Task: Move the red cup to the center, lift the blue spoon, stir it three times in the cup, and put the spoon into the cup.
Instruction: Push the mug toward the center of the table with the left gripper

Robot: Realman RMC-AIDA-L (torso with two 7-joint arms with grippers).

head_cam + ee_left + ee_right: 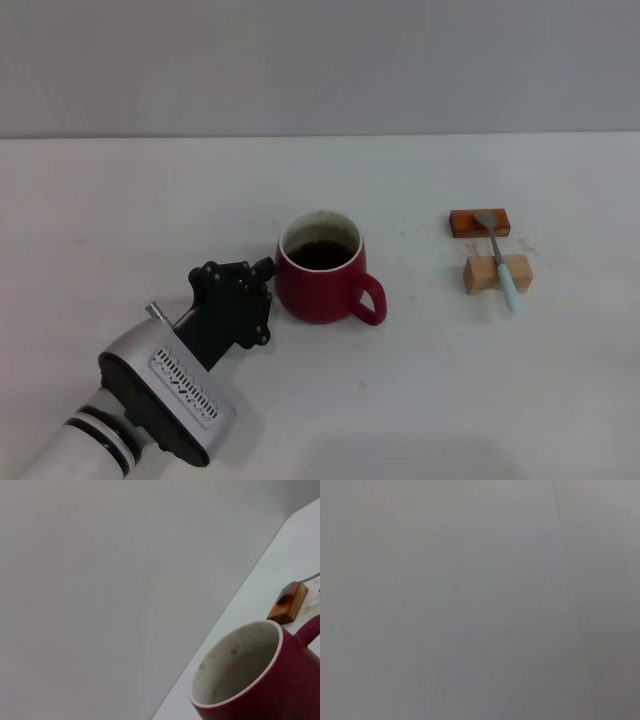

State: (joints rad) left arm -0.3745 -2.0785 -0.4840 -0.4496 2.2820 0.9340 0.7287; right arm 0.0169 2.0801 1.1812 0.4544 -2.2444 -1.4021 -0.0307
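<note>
The right wrist view shows only a plain, even grey surface [470,605] filling the whole frame. A faint thin line [560,520] runs down from about 1 o'clock toward 4 o'clock, with the area beyond it, toward 3 o'clock, slightly darker. No object, gripper or finger can be made out in this view.

Silver-grey left arm [150,400], black bands, white-patterned black panel, black bolted wrist block, small screws
</note>
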